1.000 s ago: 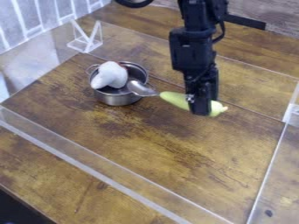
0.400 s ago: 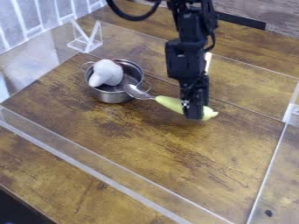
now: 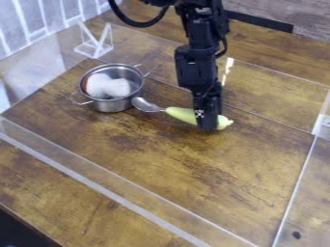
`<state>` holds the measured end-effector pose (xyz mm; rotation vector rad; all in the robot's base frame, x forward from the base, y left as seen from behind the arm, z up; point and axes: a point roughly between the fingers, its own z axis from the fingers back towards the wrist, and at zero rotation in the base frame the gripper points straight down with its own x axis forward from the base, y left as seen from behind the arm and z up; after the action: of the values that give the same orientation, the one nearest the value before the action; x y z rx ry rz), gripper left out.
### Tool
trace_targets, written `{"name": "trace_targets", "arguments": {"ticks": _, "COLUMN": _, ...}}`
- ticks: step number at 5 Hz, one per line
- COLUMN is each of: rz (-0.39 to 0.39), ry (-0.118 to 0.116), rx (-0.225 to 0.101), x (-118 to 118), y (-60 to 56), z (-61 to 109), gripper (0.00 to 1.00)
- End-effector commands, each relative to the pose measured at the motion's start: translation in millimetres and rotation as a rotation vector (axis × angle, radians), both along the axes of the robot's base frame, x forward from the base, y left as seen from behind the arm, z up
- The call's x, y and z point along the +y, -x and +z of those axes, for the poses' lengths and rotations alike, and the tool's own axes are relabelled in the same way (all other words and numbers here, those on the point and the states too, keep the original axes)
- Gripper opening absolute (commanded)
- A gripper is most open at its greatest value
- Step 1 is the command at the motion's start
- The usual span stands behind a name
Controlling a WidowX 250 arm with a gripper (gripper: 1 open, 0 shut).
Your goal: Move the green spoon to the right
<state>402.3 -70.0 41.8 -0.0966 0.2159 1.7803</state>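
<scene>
The camera looks down across a wooden table ringed by a low clear wall. The arm comes in from the top, and its gripper points nearly straight down onto the yellow-green handle of the spoon. The jaws stand narrow, and the handle shows on either side of the black fingers, so they look clamped on the spoon, though the contact itself is hidden behind the fingers.

The spoon lies low at the middle of the table, handle toward the right, its silver scoop pointing left, just beside the steel bowl. Whether the scoop touches the bowl's rim cannot be told. The bowl holds a white object. A small clear stand sits well apart at the back left.

The step in hand seems to be carrying the spoon leftward. To do it well, the grip should stay firm on the thick handle, since the long scoop end can swing or tip it. If the spoon rests on the wood, a slight lift before sliding would keep the scoop from catching the bowl. The travel should be level and unhurried, and the spoon should be set flat before the jaws part.
</scene>
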Motion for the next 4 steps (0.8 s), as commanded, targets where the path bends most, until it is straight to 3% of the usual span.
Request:
{"name": "trace_targets", "arguments": {"ticks": 1, "rz": 0.039, "ry": 0.011, "rx": -0.073, "x": 5.9, "y": -11.1, "z": 28.5, "gripper": 0.00}}
{"name": "trace_targets", "arguments": {"ticks": 2, "rz": 0.067, "ry": 0.014, "rx": -0.070, "x": 6.4, "y": -11.9, "z": 32.4, "gripper": 0.00}}
{"name": "trace_targets", "arguments": {"ticks": 4, "rz": 0.176, "ry": 0.015, "rx": -0.064, "x": 15.8, "y": -17.7, "z": 60.7, "gripper": 0.00}}
